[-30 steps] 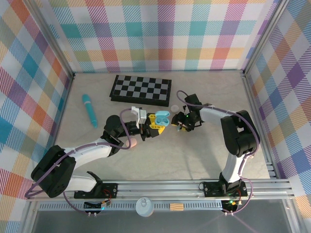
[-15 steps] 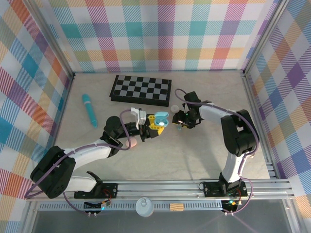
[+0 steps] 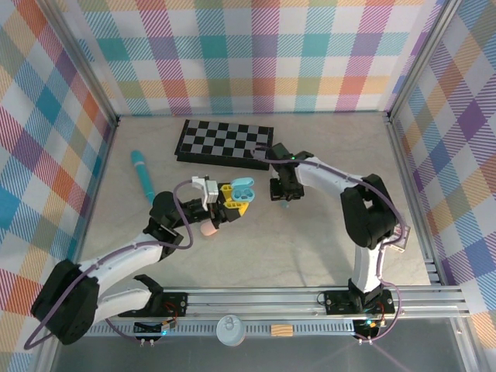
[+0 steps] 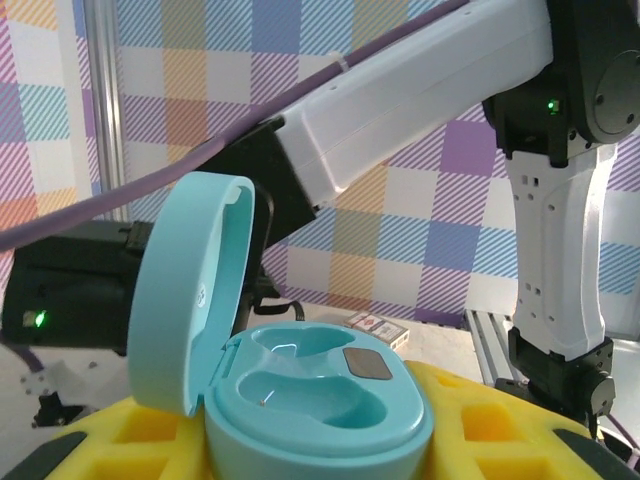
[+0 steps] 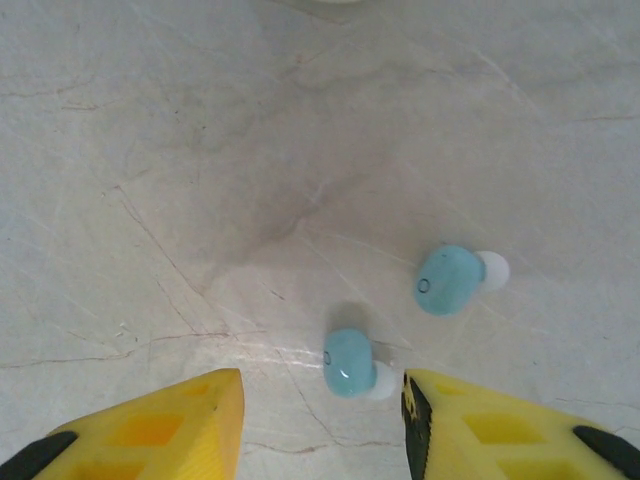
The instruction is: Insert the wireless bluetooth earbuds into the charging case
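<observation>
No legible text or markings

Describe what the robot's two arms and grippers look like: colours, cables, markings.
The left arm and right arm share white links, black joints and looping purple cables. The left gripper and right gripper have yellow fingers.

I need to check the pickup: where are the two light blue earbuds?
Right wrist view: both lie on the table, one earbud between the right gripper's open fingers, the other earbud just beyond it, toward the picture's right.

place: probably lab test cell | evidence: aluminium frame (image 3: pixel 256 297), plaid backdrop walls (image 3: pixel 256 54)
</observation>
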{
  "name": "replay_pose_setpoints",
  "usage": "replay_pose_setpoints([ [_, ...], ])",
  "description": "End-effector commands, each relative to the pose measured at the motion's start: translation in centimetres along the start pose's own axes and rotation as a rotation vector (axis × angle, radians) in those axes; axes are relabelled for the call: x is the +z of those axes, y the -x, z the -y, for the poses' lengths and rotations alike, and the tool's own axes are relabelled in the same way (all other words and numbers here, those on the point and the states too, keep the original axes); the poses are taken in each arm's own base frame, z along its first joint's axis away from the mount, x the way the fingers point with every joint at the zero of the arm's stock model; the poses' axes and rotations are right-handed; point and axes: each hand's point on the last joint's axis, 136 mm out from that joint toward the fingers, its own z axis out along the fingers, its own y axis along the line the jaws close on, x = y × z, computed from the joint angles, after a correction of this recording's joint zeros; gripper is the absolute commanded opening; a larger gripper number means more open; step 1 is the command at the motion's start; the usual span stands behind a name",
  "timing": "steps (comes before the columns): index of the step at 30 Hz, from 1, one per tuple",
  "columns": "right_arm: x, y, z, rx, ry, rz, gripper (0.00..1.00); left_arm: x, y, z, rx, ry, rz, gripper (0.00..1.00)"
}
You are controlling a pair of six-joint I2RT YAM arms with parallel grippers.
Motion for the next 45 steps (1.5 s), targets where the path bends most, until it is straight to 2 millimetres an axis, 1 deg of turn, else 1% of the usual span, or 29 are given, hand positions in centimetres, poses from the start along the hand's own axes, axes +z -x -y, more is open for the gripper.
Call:
replay_pose_setpoints([
  [1, 0.3, -0.8, 1.4, -0.052, -0.141, -0.050, 0.45, -1.0, -0.2, 0.1, 0.039, 0.037, -0.025, 0.32],
  [8, 0.7, -0.8, 0.9, -0.138, -0.283, -0.082, 0.43, -2.2, -0.3, 0.5, 0.036, 0.078, -0.026, 0.32],
  [9, 0.7, -0.8, 0.8, -0.147, -0.297, -0.083, 0.42, -2.3, -0.1, 0.5, 0.041, 0.083, -0.020, 0.32],
  [15, 0.8, -0.9, 0.6, -0.205, -0.383, -0.097, 0.41, -2.6, 0.3, 0.7, 0.051, 0.089, -0.011, 0.32],
  [21, 1.1, -1.3, 0.4, -0.231, -0.415, -0.117, 0.38, -2.6, 0.5, 0.8, 0.063, 0.085, -0.006, 0.32],
  [27, 1.7, -1.7, 0.3, -0.240, -0.420, -0.137, 0.37, -2.6, 0.5, 0.8, 0.062, 0.085, -0.009, 0.32],
  [32, 2.1, -1.8, 0.5, -0.249, -0.433, -0.147, 0.36, -2.6, 0.5, 0.8, 0.063, 0.085, -0.012, 0.32],
  [37, 2.3, -1.8, 0.6, -0.256, -0.443, -0.148, 0.36, -2.5, 0.5, 0.7, 0.061, 0.086, -0.013, 0.32],
  [45, 2.1, -1.4, 1.0, -0.270, -0.478, -0.145, 0.33, -2.6, 0.3, 0.7, 0.061, 0.086, -0.017, 0.32],
])
